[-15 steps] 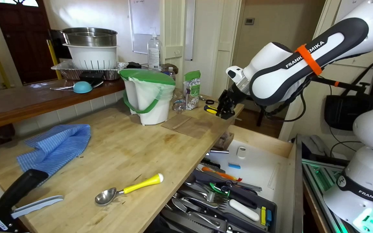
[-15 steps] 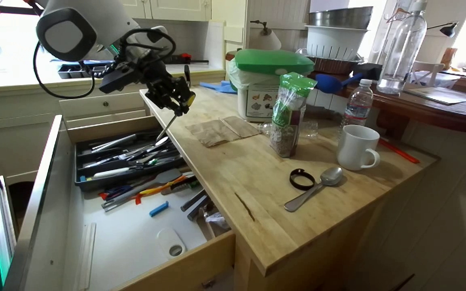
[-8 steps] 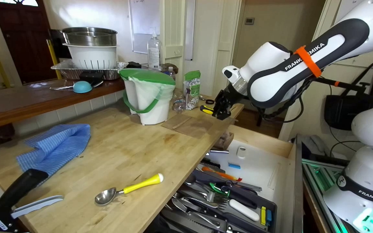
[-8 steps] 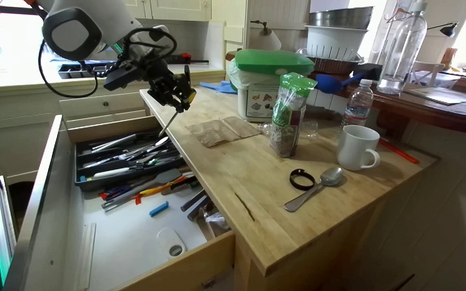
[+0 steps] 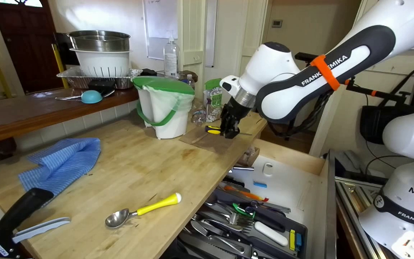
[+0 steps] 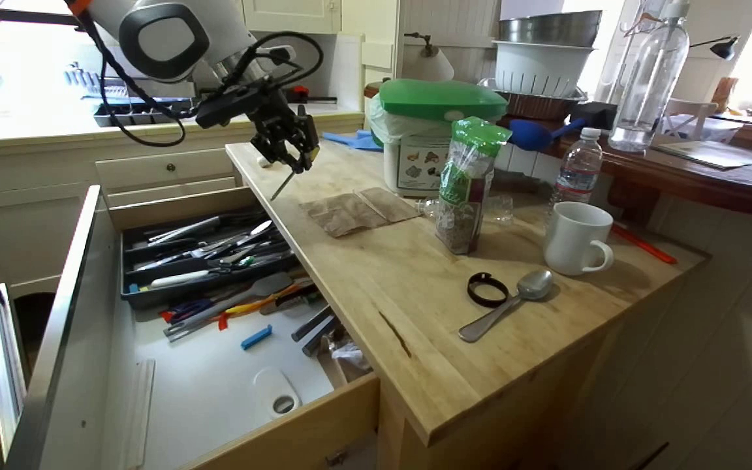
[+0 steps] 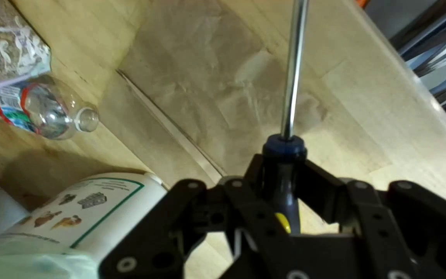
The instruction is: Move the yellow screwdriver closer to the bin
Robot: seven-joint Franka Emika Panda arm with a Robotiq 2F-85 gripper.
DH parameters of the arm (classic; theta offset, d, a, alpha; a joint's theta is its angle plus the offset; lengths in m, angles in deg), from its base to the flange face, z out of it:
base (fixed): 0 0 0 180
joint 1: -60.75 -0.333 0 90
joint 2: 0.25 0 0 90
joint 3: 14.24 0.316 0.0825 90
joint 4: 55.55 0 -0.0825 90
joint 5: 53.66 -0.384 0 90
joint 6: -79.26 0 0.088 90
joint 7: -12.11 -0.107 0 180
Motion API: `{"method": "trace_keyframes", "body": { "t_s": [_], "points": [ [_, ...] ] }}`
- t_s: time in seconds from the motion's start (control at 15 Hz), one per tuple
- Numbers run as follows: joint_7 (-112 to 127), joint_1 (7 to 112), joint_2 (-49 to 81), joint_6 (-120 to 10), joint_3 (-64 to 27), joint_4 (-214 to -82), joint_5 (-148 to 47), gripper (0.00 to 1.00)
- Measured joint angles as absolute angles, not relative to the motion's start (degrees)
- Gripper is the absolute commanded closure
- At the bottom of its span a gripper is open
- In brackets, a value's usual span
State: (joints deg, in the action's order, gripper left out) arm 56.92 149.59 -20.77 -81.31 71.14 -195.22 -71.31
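Since the earlier frame, the arm (image 5: 289, 90) has shifted toward the bin (image 5: 162, 105), carrying the yellow screwdriver (image 7: 285, 146) with it. The gripper (image 7: 283, 174) is clamped on the screwdriver's handle, one finger on each side. The screwdriver is held over the counter (image 5: 138, 172); in an exterior view its yellow end faces the bin and its metal shaft points away. Whether the tip touches the counter cannot be determined. The bin stands upright, apart from the screwdriver, with brown paper (image 7: 199, 77) just beside its base.

"FRANK" and "EMIKA" stand on the robot arm (image 5: 300, 88); "FRANKA" and, apparently, "ML" on its base (image 5: 401, 196).
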Motion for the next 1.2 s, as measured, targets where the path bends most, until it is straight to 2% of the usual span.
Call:
{"method": "trace_keyframes", "body": {
  "t_s": [0.2,0.67,0.73,0.8,0.93,1.2],
  "points": [
    [56.80,158.82,-20.98,-76.23,81.83,-188.61,-69.45,0.94],
    [56.67,178.06,-27.89,-75.83,106.66,-181.74,-74.13,0.94],
    [56.27,180.14,-29.49,-75.86,109.08,-180.74,-74.12,0.87],
    [56.04,181.82,-31.00,-75.86,110.69,-179.49,-73.98,0.51],
    [55.66,184.51,-33.46,-75.85,112.42,-176.50,-73.16,0.54],
    [53.96,186.91,-34.85,-75.85,112.53,-172.13,-71.16,0.24]
  ]
}}
